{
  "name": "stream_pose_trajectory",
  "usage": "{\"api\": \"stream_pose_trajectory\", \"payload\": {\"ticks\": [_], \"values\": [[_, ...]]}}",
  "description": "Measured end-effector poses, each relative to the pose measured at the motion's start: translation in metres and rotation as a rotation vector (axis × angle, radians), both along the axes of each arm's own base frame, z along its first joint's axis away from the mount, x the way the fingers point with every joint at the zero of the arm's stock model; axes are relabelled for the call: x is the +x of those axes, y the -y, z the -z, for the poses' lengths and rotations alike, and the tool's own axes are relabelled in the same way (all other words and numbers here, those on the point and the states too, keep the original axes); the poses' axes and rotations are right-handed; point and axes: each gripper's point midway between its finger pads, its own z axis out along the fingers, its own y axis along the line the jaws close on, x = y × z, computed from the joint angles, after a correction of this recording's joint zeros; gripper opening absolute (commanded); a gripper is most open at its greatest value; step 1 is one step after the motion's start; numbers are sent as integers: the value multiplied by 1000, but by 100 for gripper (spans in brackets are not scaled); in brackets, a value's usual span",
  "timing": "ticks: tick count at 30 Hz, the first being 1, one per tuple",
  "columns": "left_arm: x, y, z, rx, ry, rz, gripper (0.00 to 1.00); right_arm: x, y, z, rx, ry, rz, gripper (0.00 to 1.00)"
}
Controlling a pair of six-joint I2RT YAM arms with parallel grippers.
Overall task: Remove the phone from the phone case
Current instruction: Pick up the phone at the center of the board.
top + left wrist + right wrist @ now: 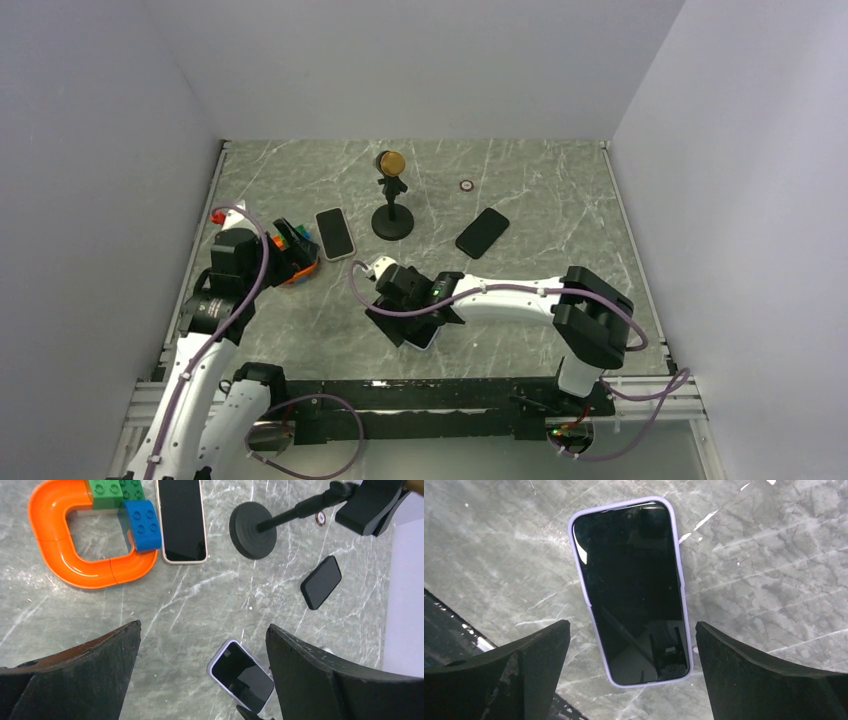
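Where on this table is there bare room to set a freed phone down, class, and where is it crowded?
Bare marble lies right of the black phone, up to the table edge, and near-left, in front of the orange track, left of the lilac-cased phone. Crowded: the middle row of orange track, cream-cased phone and microphone stand.

phone (631,590): black slab with its glossy screen facing up, screen totally dark, tiny camera dot near the top edge
case (573,527): pale lavender, wrapped snug round all four sides of the phone, so only a thin rim shows
pose: lying flat, a bit skewed
spot: grey marbled counter (749,580), roughly middle, toward the near edge
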Motion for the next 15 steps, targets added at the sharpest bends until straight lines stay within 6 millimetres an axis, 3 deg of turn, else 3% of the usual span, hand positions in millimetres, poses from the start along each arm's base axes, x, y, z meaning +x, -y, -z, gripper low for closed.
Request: {"api": "stream_pose_trajectory", "payload": {"ticks": [10,15], "values": [[-11,18,38,-59,-114,82,99,2,-3,24,-37,-9,-19,99],[-16,31,49,-122,-144,124,99,4,-4,34,-50,-11,-17,86]]}}
